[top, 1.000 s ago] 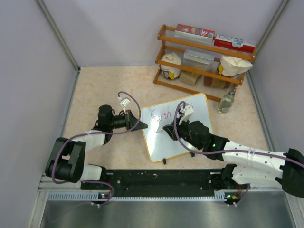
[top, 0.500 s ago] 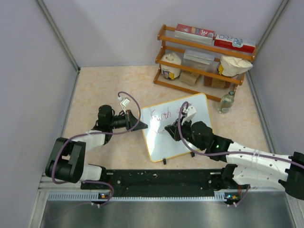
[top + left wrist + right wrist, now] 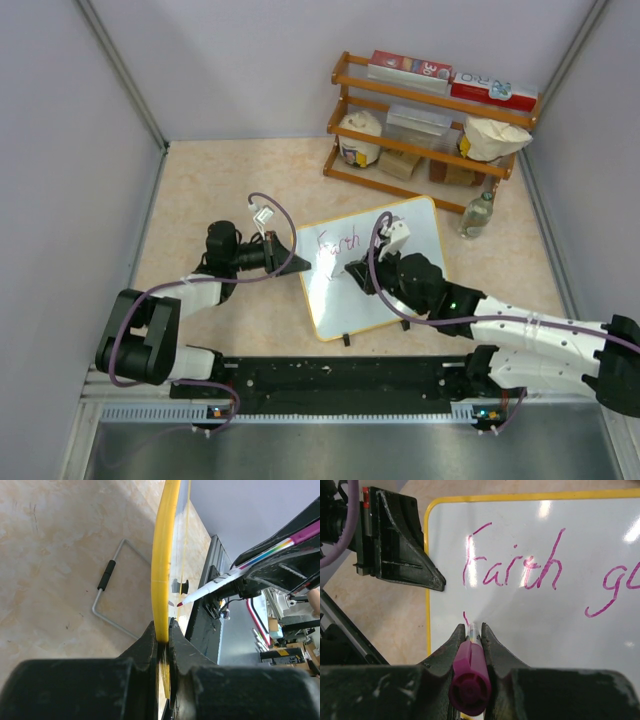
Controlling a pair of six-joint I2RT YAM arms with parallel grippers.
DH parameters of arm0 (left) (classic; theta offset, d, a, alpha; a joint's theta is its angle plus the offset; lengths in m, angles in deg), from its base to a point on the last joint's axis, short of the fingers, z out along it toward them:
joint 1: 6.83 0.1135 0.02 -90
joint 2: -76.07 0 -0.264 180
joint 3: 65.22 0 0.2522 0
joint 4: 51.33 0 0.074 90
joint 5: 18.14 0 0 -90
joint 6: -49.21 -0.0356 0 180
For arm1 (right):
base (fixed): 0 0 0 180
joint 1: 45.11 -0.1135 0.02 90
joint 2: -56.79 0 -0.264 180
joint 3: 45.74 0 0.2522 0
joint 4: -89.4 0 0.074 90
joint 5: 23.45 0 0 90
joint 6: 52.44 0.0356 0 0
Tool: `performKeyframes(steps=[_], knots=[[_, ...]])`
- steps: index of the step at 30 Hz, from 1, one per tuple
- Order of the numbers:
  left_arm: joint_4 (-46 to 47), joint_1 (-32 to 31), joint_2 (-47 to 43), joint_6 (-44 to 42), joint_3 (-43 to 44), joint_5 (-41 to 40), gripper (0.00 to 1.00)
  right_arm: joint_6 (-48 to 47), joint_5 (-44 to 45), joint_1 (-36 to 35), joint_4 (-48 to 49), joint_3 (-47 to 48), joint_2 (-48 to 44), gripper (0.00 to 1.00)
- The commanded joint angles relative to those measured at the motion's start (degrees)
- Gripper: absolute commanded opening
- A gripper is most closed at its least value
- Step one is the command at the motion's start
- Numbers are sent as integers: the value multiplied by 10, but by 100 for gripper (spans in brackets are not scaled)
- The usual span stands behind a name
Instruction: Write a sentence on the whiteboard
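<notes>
The whiteboard [image 3: 400, 255] lies tilted on the table, white with a yellow frame [image 3: 164, 570]. My left gripper [image 3: 290, 262] is shut on its left edge; the jaws pinch the frame in the left wrist view [image 3: 163, 632]. My right gripper [image 3: 352, 276] is shut on a magenta marker [image 3: 470, 672], tip touching the board's lower left. The sentence [image 3: 520, 567] reads "Faith go" in pink cursive in the right wrist view, with a short new stroke [image 3: 465, 617] starting a second line just above the marker tip. The marker also shows in the left wrist view [image 3: 220, 582].
A wooden shelf [image 3: 430, 125] with boxes, jars and bags stands at the back right. A clear bottle [image 3: 477, 215] stands just right of the board. A wire stand leg [image 3: 107, 597] lies on the table beside the board. Grey walls close in both sides.
My right gripper moved the marker only slightly, just below the first line. The left gripper and board have not moved.
</notes>
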Motion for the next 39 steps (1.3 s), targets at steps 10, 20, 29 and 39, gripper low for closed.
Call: performKeyframes(steps=[10, 20, 29, 39], knots=[[-1, -11, 4, -51, 7, -8, 0, -11, 32, -6, 40, 44, 5, 0], [-1, -11, 3, -51, 6, -8, 0, -6, 48, -5, 29, 31, 19, 0], [-2, -11, 3, -51, 7, -8, 0, 5, 36, -5, 19, 14, 17, 0], [-2, -11, 2, -52, 6, -9, 0, 11, 28, -5, 10, -4, 5, 0]])
